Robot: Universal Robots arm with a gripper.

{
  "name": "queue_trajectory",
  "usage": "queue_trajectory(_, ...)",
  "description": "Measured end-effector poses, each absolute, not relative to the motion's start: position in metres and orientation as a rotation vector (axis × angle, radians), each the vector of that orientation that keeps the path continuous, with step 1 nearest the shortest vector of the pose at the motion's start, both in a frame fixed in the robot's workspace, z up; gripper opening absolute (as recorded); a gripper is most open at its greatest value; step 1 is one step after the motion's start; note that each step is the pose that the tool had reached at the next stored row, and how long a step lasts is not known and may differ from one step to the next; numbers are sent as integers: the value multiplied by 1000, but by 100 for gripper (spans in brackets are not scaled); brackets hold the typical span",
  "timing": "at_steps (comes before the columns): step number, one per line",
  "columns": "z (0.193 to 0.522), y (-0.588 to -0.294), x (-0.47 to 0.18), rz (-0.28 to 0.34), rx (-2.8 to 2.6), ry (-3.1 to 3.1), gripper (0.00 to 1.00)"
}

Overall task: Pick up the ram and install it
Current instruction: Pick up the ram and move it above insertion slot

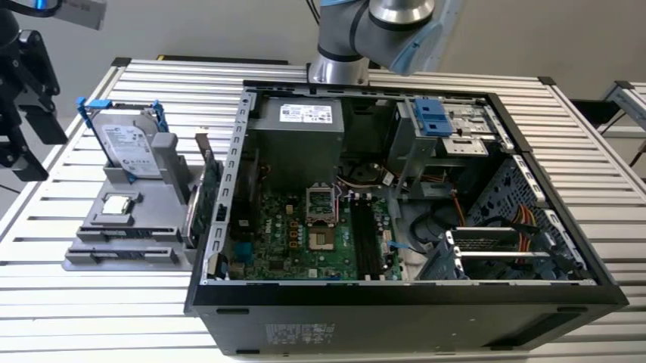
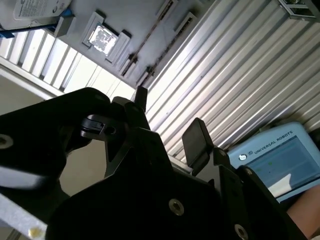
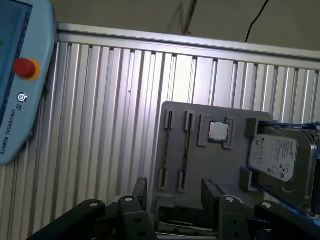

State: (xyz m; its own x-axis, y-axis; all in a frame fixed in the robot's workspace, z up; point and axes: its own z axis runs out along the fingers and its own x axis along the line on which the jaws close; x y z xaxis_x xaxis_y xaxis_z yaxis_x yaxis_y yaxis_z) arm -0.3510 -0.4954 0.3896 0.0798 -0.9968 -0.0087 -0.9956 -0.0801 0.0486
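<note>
Green and thin, the ram point(image 1: 209, 198) stands on edge in the grey holder point(image 1: 113, 255) by the computer case point(image 1: 404, 293). It is likely light, stiff and breakable; hold its flat sides. The claw point(image 3: 175, 192) is open and empty.

You see a ribbed silver aluminium table point(image 1: 60, 302), a grey plastic fixture point(image 1: 121, 242), a silver hard drive with blue handle point(image 1: 126, 147), a green motherboard point(image 1: 272, 234) and a black gripper point(image 3: 174, 184).

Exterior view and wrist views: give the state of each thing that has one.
Black two-finger gripper: open, empty.
Dark green ram stick: on edge in grey plastic holder, uninstalled.
Black computer case: side panel off.
Silver hard drive with blue handle: upright in holder.
Small square silver CPU chip: flat in recess.
</note>
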Motion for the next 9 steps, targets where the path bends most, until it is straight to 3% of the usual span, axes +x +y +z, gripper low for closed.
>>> queue_trajectory(9,382,-495,-351,-60,2268,-2131,100)
